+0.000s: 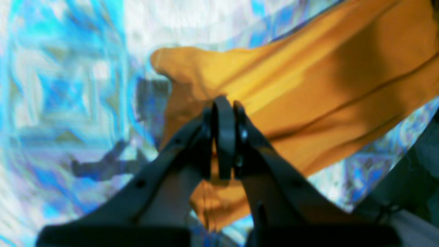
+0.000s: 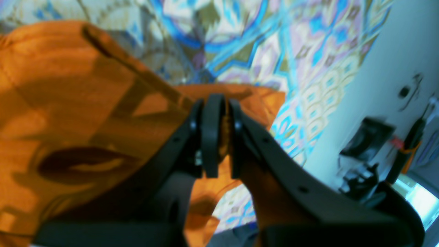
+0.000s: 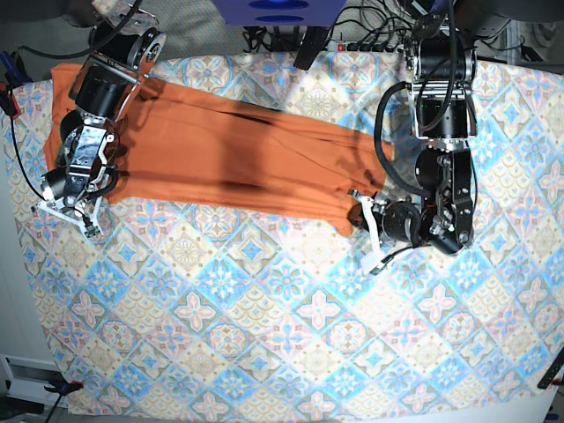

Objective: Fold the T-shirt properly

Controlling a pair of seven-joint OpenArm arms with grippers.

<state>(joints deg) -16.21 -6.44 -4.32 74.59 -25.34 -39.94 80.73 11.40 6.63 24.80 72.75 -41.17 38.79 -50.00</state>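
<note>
Base view shows you the T-shirt stretched across the far half of the worktop's tablecloth. Your left end effector pinches one end, your right end effector the other.

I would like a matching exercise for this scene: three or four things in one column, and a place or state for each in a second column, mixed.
Things:
1. T-shirt
2. left gripper
3. right gripper
4. tablecloth

Places or states:
A. blue and beige pattern, covers the table
B. shut on cloth, on the base view's left
C. orange, stretched between both arms
D. shut on cloth, on the base view's right

Pairs: 1-C, 2-D, 3-B, 4-A
</note>
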